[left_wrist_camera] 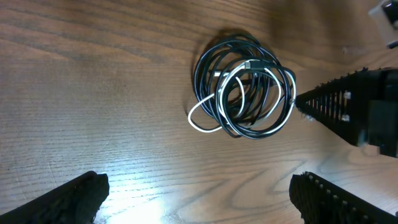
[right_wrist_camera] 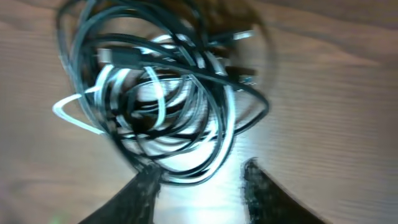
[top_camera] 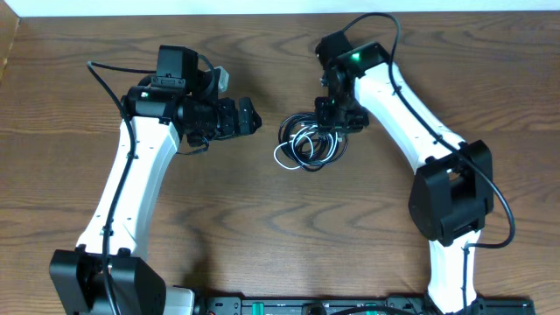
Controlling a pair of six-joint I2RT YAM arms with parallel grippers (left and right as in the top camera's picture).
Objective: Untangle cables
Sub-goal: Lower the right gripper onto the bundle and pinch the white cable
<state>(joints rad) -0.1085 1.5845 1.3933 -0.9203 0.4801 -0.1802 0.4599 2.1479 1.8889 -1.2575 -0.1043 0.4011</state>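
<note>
The cables (top_camera: 306,143) lie in one tangled coil on the wooden table (top_camera: 262,227), between the two arms. Several thin black loops wrap around one thin white cable (left_wrist_camera: 198,124), whose loop sticks out on one side. My right gripper (top_camera: 337,123) hangs over the coil's far right edge. In the right wrist view the cables (right_wrist_camera: 168,93) are blurred, and my right gripper (right_wrist_camera: 199,169) is open, its left fingertip at the lowest black loops and bare table between the fingers. My left gripper (top_camera: 252,117) stands wide open, left of the coil and apart from it. It holds nothing.
In the left wrist view the cables (left_wrist_camera: 249,65) lie well ahead of my left gripper (left_wrist_camera: 199,186), and a right-arm finger (left_wrist_camera: 336,102) points at the coil's right rim. Thick black cords run along both arms. The arm bases sit at the table's near edge.
</note>
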